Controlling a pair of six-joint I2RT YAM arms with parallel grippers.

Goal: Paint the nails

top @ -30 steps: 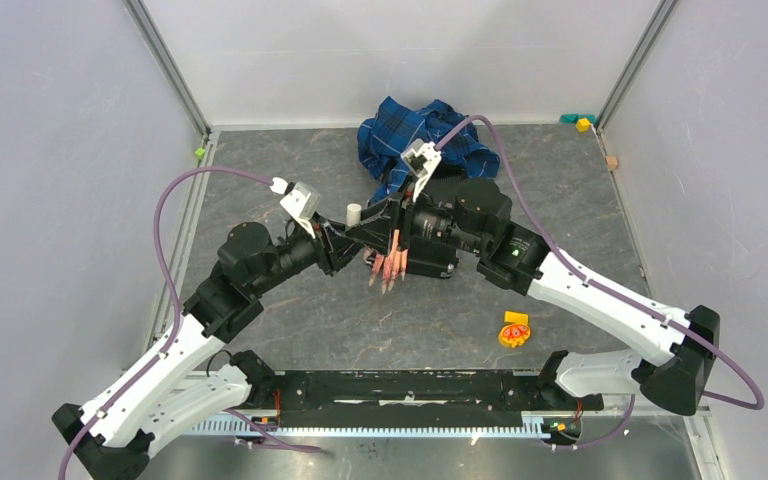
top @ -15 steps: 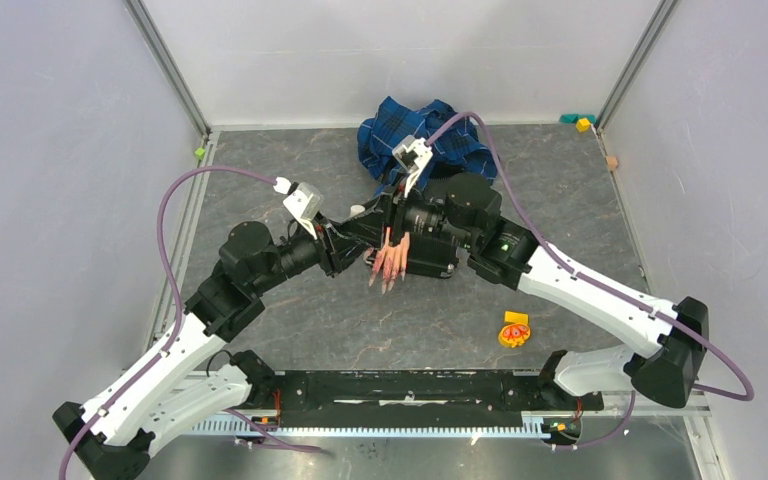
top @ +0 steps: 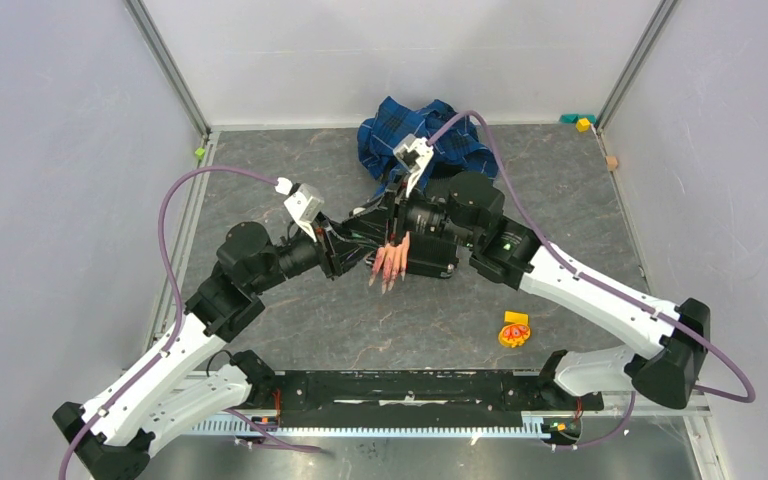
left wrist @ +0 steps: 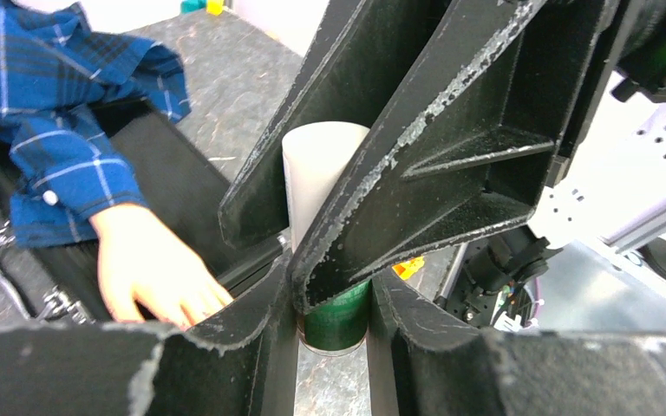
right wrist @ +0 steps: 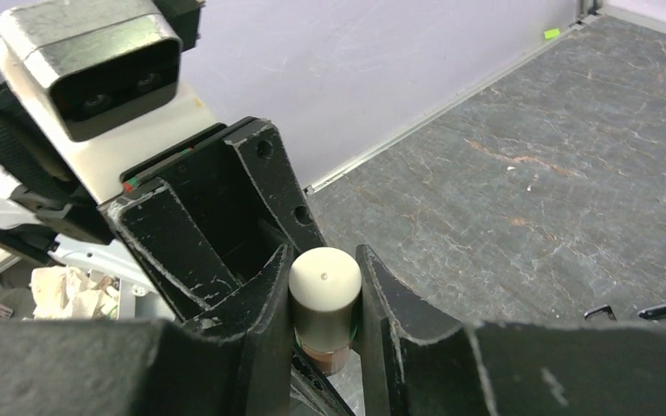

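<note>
Holding the bottle (left wrist: 340,322) in the air, the left tool (left wrist: 334,342) is clamping it tight while the right tool (right wrist: 325,303) is pinching shut on its cap (right wrist: 324,276). The nails (top: 388,272) are lying mid worktop (top: 580,200), pointing to 6 o'clock; uncapping and painting seem to be waiting.

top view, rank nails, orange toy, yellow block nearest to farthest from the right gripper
1. nails, close by the right gripper, toward the bases
2. orange toy, front right
3. yellow block, far right corner
</note>
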